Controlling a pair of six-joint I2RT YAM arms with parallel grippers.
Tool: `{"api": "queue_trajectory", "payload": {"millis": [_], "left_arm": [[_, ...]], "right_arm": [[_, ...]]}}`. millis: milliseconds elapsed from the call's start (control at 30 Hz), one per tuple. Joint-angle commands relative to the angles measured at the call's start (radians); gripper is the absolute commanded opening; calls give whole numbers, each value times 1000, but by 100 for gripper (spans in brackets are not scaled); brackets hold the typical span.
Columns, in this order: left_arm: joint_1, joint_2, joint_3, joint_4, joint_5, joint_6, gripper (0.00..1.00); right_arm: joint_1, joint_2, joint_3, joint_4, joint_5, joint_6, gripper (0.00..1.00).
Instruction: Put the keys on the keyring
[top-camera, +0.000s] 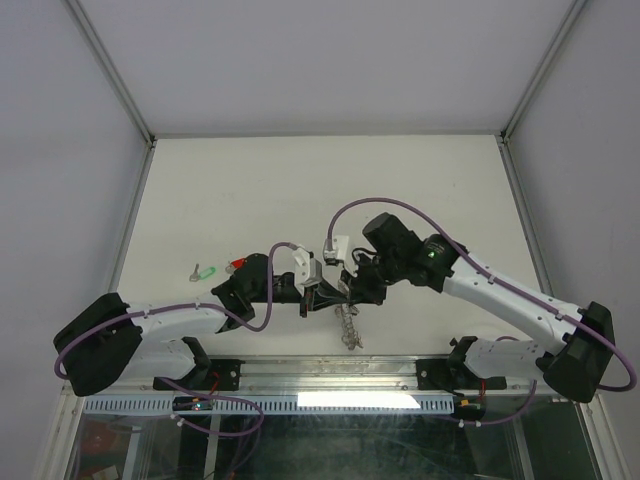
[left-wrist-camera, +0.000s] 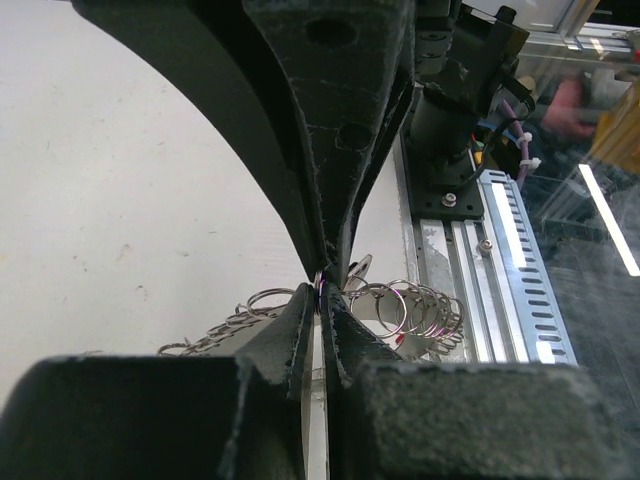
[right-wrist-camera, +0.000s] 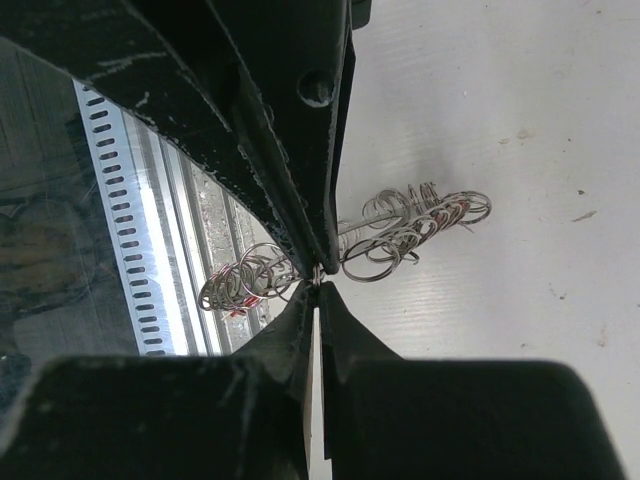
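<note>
Top external view: left gripper and right gripper meet mid-frame, both pinched shut on the keyring, which trails toward the bottom edge, while the green key and red key lie left of centre, nearer the left arm.

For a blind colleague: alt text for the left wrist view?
The left gripper, below, and the right gripper, above, meet tip to tip, both shut on a thin loop of the keyring; its silver rings fan out behind them.
</note>
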Motion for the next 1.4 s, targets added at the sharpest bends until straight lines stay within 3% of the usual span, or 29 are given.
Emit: {"api": "queue_trajectory", "payload": {"millis": [0, 167, 300, 433, 633, 767, 1100, 1367], "left_arm": [[-10, 5, 37, 12, 74, 12, 0], [-10, -7, 22, 2, 51, 9, 0], [-10, -32, -29, 66, -13, -18, 0], [-10, -46, -91, 152, -53, -58, 0], [-2, -48, -214, 383, -105, -157, 0], [-1, -36, -263, 489, -134, -198, 0], [0, -21, -322, 614, -196, -225, 0], [0, 43, -330, 737, -212, -257, 0]], "right_arm": [[-16, -39, -1, 130, -53, 22, 0], [-35, -60, -23, 173, -78, 32, 2], [-60, -114, -76, 246, -79, 50, 23], [-94, -199, -174, 364, -84, 72, 32], [-141, -336, -351, 636, -41, 124, 31], [-145, -333, -415, 751, -112, 194, 32], [-145, -253, -411, 662, -218, 165, 22], [-145, -247, -392, 616, -262, 174, 24]]}}
